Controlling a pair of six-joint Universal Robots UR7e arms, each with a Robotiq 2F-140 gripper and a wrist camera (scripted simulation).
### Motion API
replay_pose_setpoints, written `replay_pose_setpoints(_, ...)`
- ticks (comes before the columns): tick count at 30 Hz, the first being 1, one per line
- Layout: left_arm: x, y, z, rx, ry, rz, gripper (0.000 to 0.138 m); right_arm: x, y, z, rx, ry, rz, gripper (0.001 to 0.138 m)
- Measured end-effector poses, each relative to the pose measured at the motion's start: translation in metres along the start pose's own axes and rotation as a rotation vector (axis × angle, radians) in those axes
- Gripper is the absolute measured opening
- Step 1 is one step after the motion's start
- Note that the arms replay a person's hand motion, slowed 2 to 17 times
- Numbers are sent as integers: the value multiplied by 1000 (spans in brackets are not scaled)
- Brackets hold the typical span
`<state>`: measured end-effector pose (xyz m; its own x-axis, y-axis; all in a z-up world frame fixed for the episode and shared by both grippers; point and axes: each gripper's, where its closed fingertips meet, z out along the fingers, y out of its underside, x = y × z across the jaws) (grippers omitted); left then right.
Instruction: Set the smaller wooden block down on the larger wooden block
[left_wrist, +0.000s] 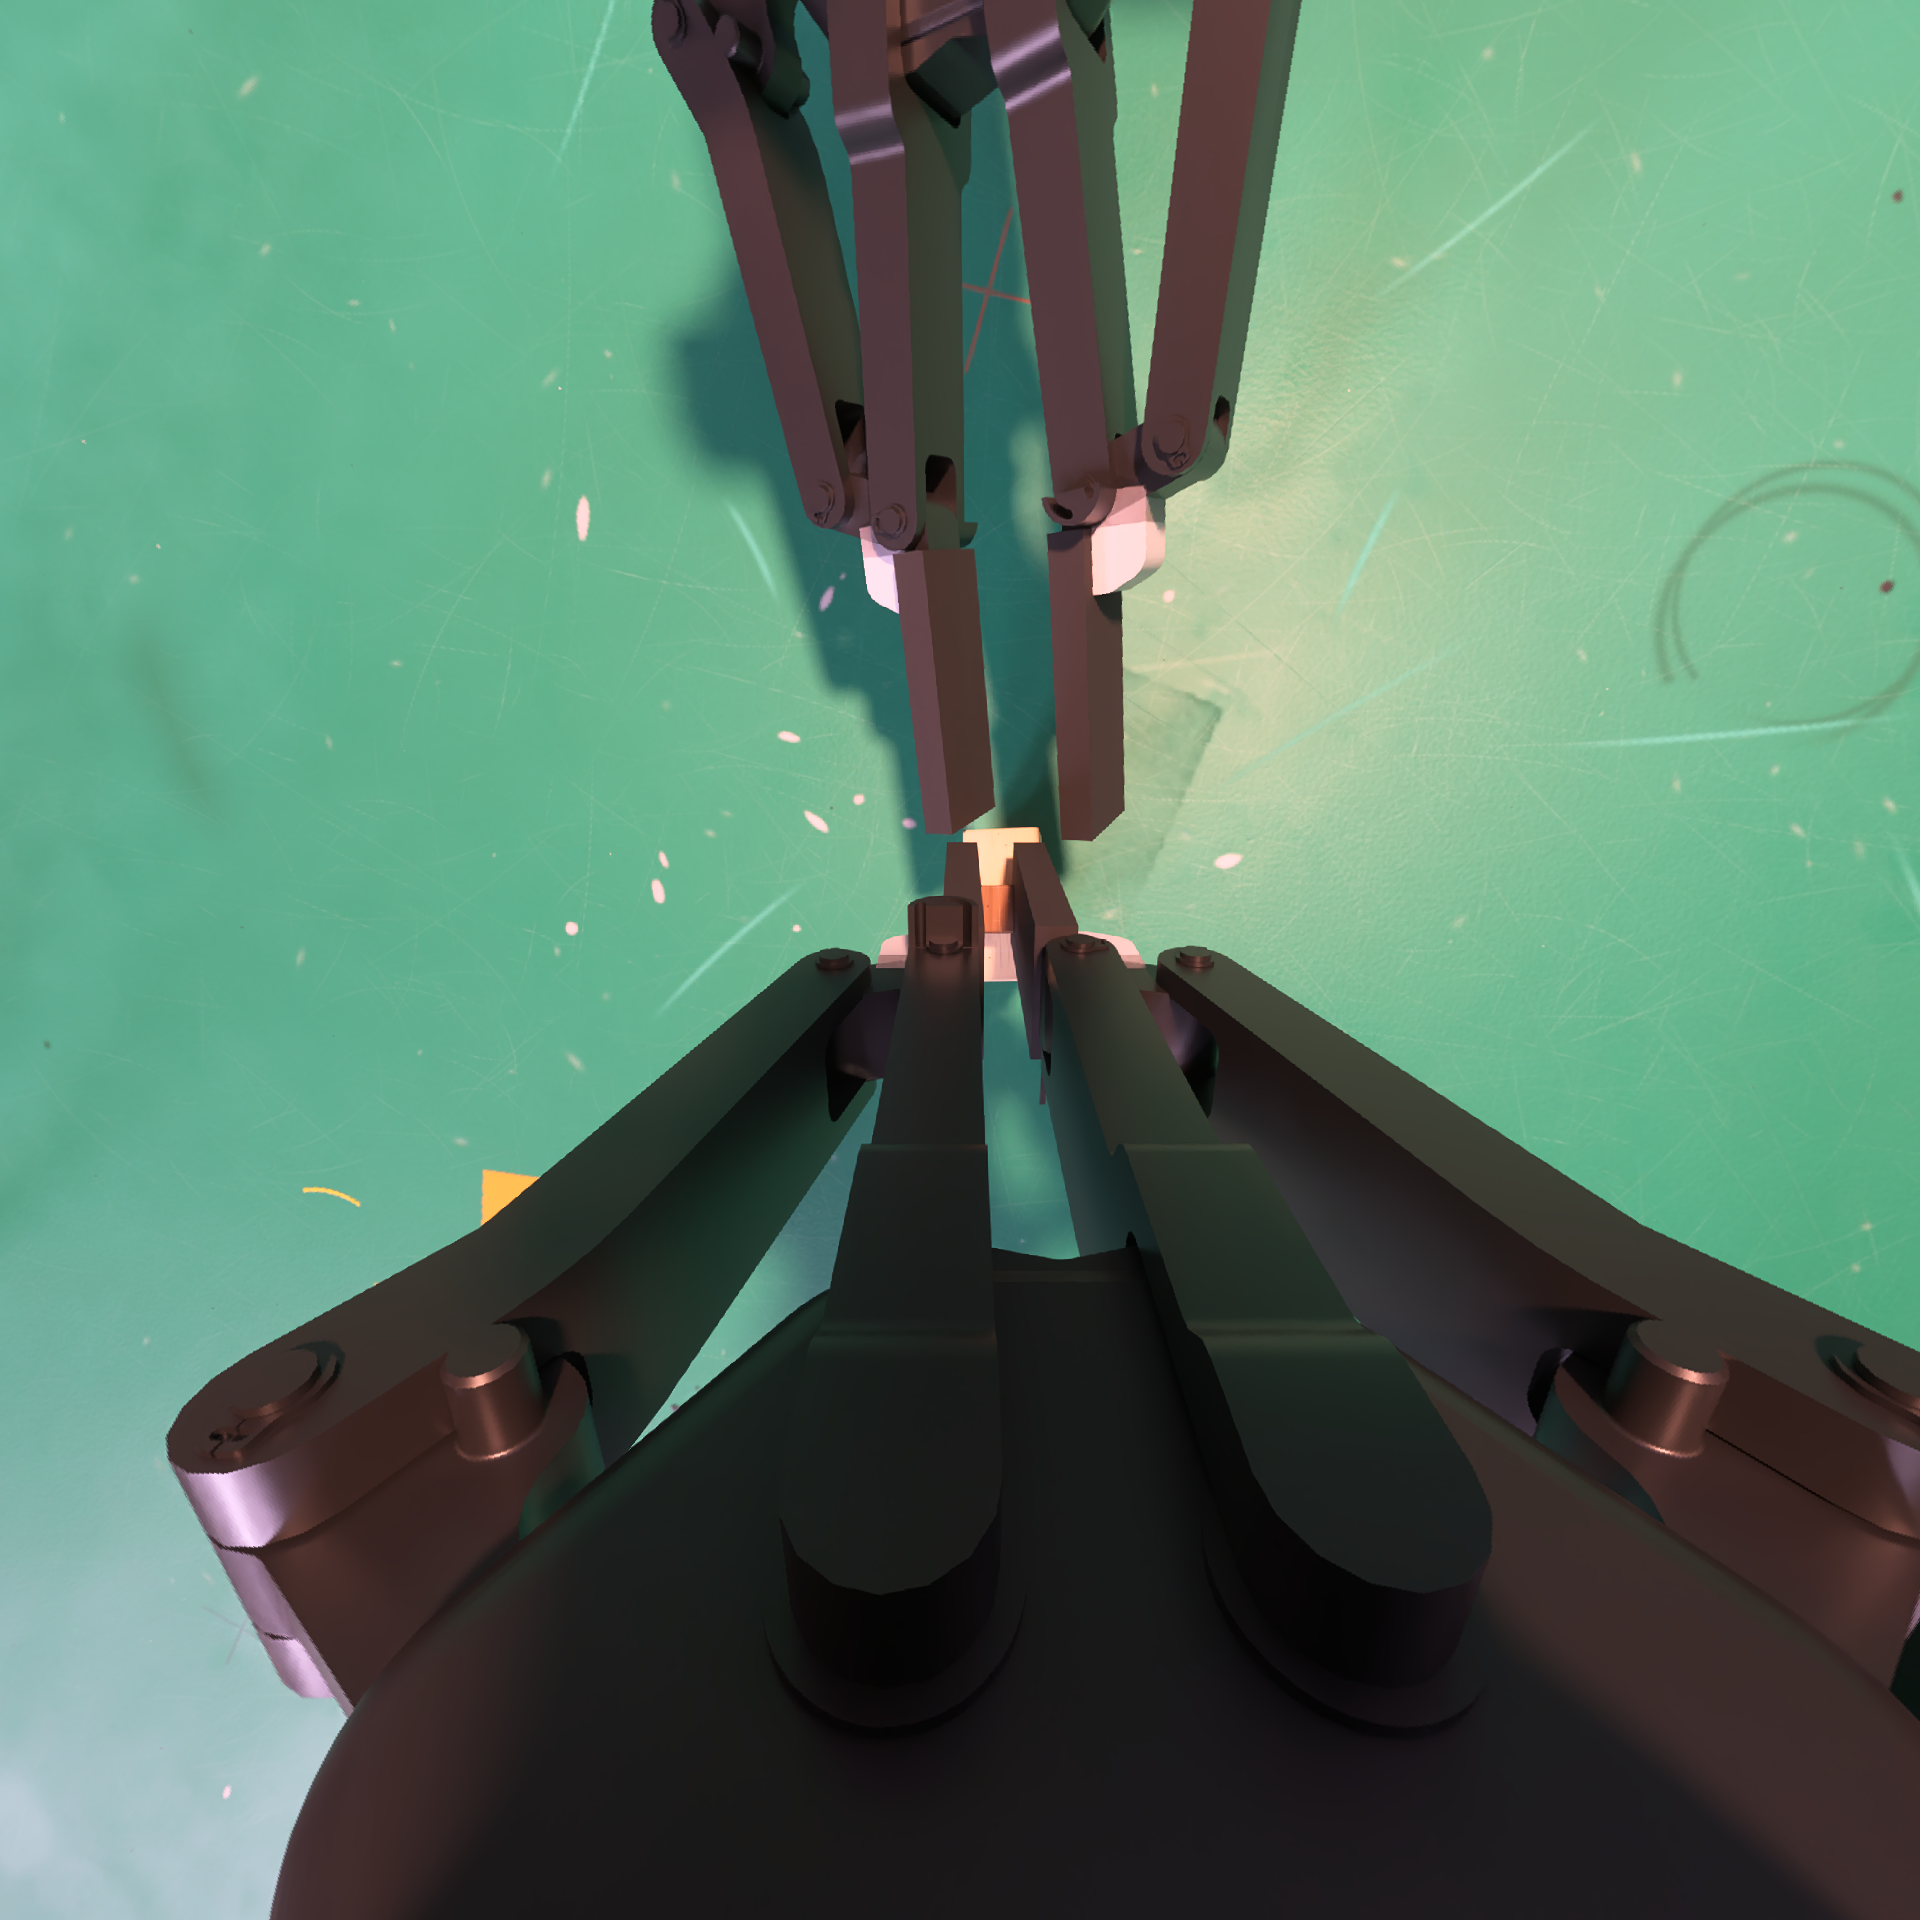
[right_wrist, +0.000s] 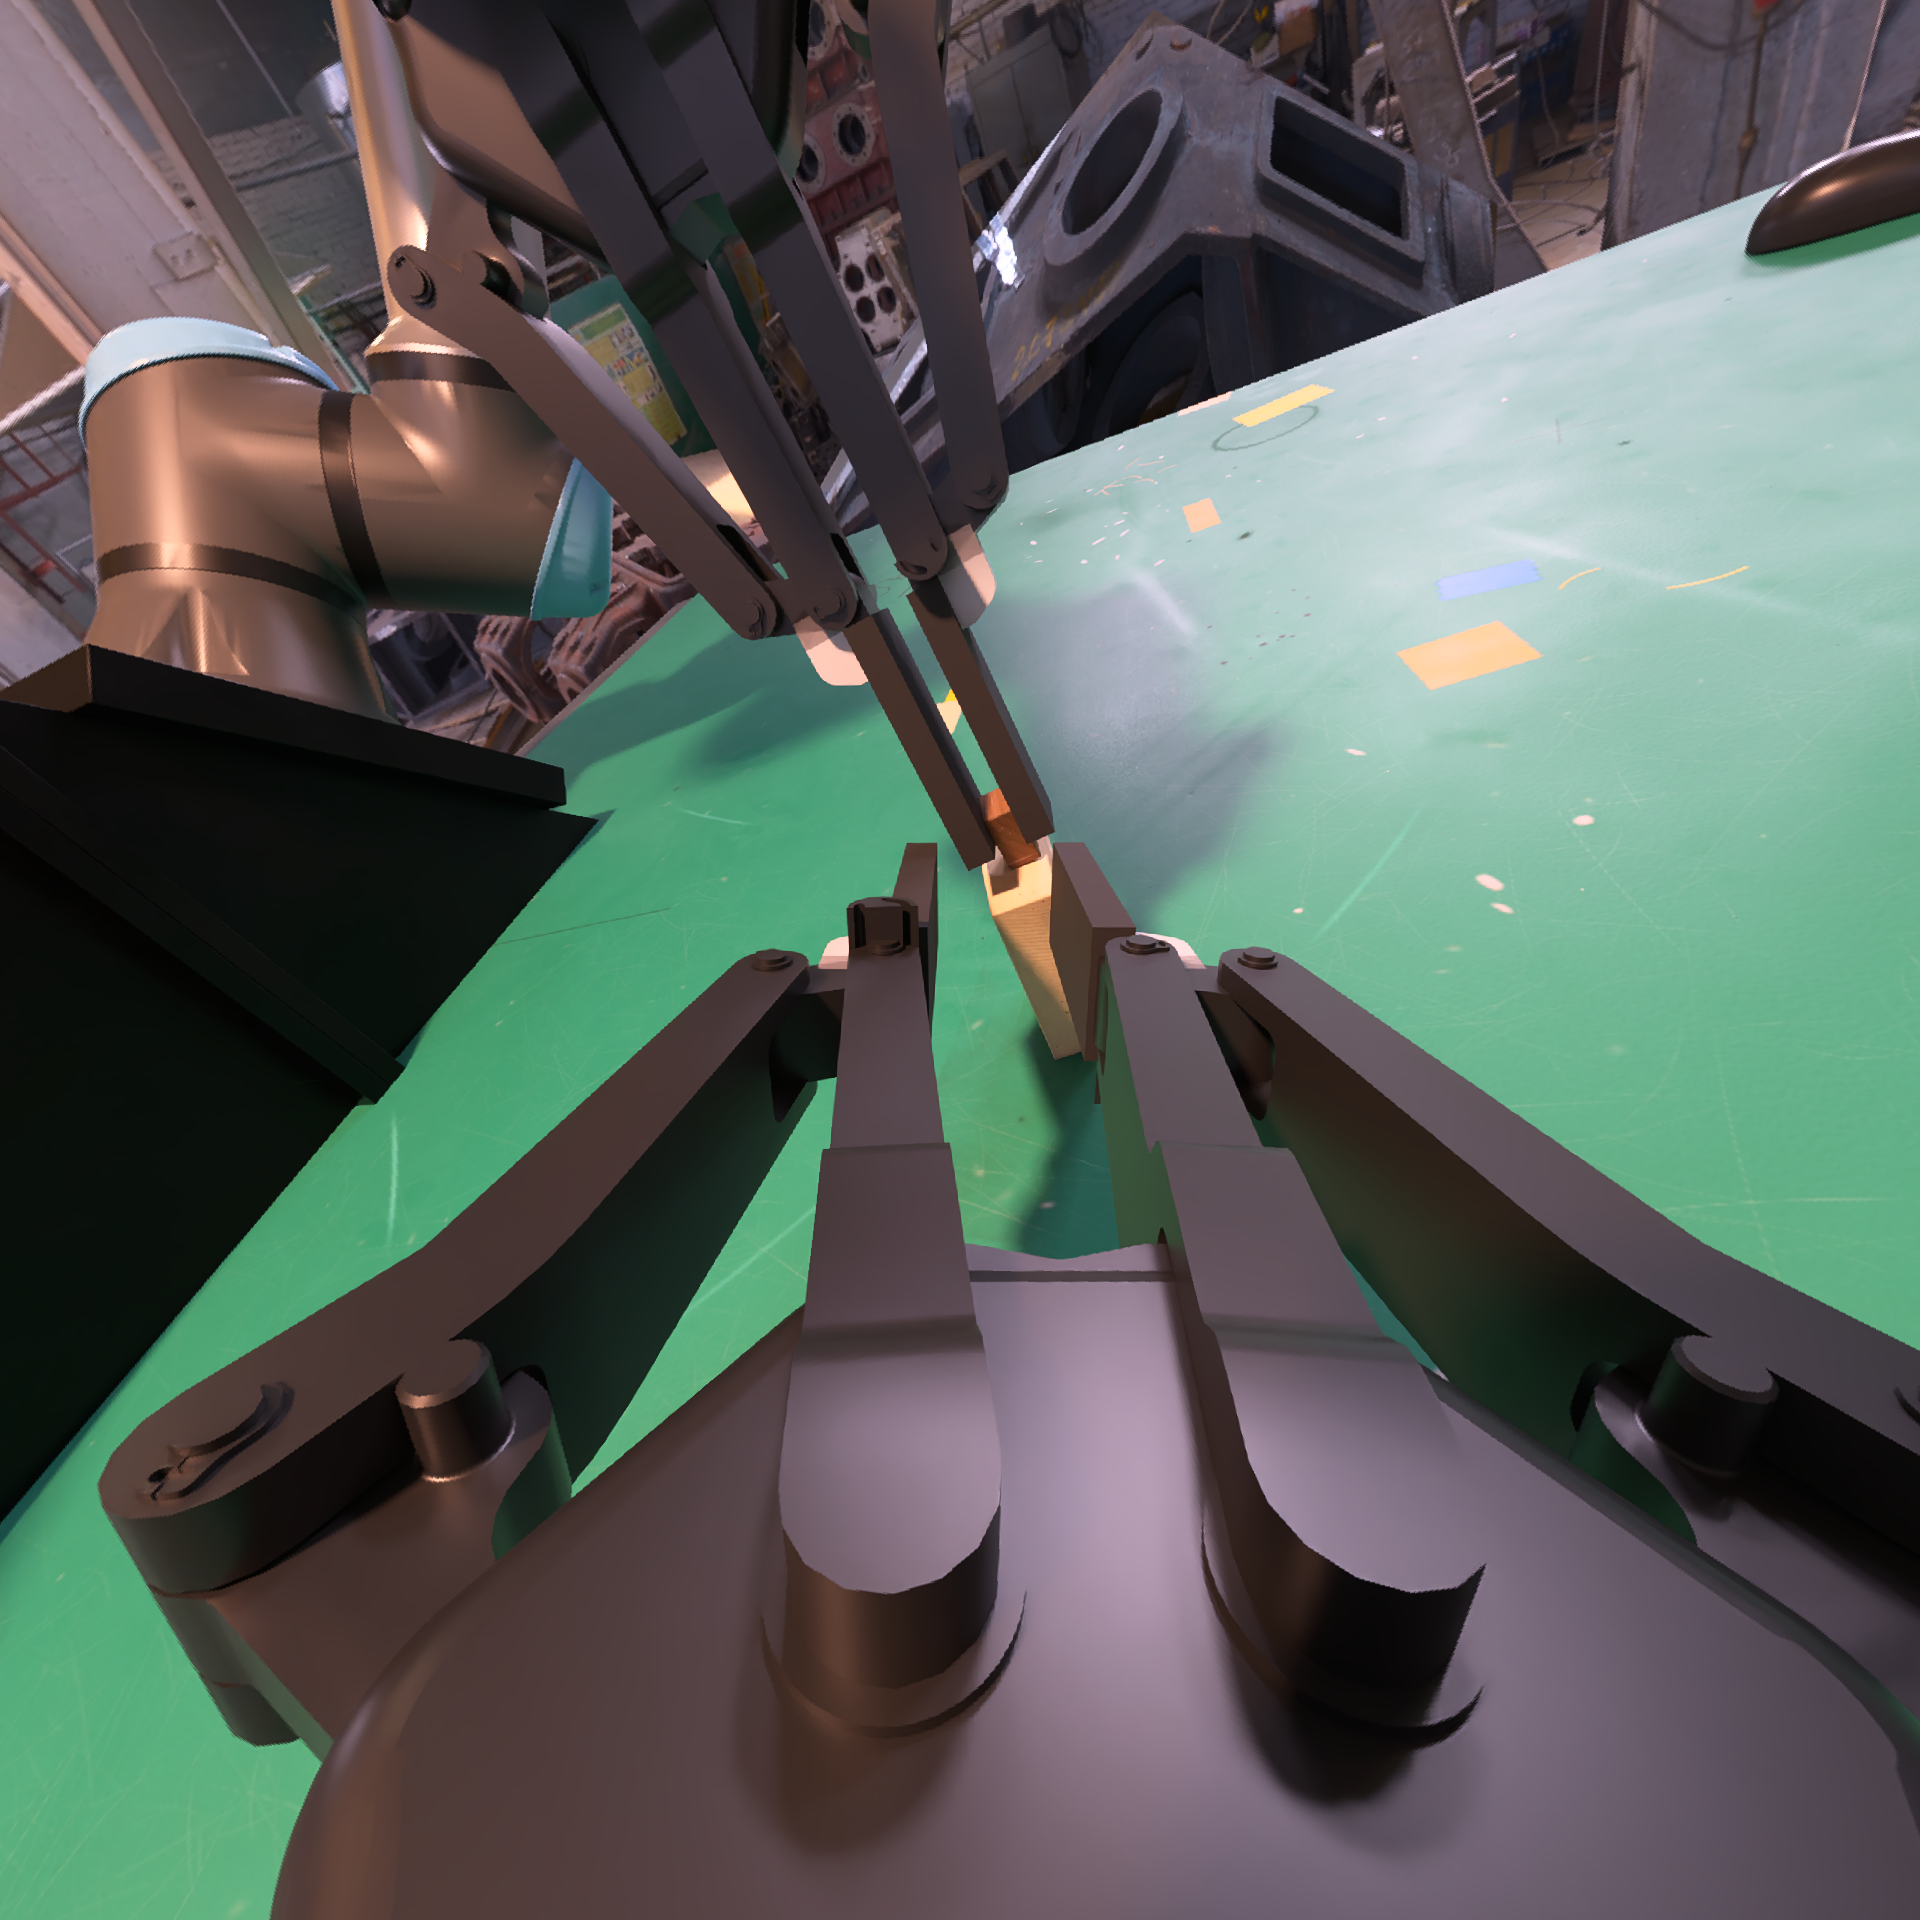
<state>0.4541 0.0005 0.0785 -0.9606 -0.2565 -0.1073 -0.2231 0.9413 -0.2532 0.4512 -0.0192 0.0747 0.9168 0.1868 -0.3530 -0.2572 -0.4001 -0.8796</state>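
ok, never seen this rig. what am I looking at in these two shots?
Two robot arms work over a green table. Each ends in a two-finger hand with a camera looking along its fingers, so each picture shows its own hand at the bottom and the other hand farther off. The left wrist view belongs to the left hand, which grips the smaller wooden block, orange-brown. In the right wrist view, the right hand straddles the larger wooden block, pale and upright on the table, with a gap at one finger. The smaller block is at its top.
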Motion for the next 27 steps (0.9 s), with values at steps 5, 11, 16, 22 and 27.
replay_pose_setpoints(5, 0, 0, 0, 1, -7, 2, 9, 0, 0, 0, 0, 2, -1, 29)
replay_pose_setpoints(11, 0, 0, 0, 2, -12, 3, 9, 0, 0, 0, -1, 4, -2, 29)
replay_pose_setpoints(16, 0, 0, 0, 9, -12, -1, 9, 0, 0, 0, -3, 5, -5, 29)
replay_pose_setpoints(22, 0, -1, 0, 26, -13, -3, 9, 0, 0, 0, -7, 5, -11, 29)
replay_pose_setpoints(27, 1, -1, 0, 43, -13, -8, 9, -1, 0, 0, -8, 0, -12, 30)
